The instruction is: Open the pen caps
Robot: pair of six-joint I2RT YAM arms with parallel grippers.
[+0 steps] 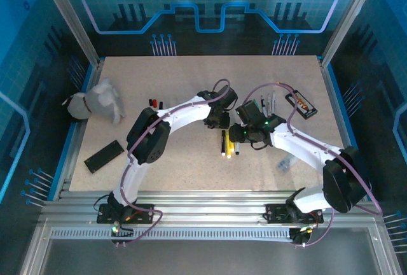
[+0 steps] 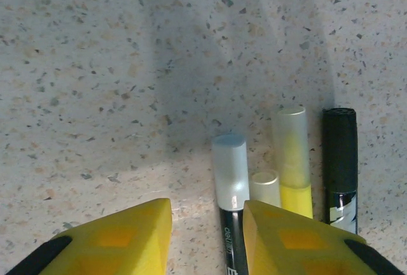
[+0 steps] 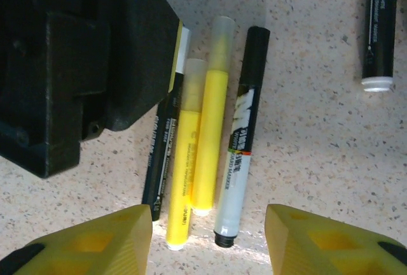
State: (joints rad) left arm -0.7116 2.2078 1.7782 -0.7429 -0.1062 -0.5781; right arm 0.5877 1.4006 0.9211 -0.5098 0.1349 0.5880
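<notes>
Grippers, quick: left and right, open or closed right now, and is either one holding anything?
Left gripper: open, holding nothing.
Right gripper: open, holding nothing.

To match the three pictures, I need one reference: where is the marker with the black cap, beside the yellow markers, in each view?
Top external: the black-capped marker is rightmost in the pen group near the picture centre.
Left wrist: its black cap stands at the right end of the row.
Right wrist: it lies just right of centre.
Shared landmark: the two yellow markers, directly left of it.
</notes>
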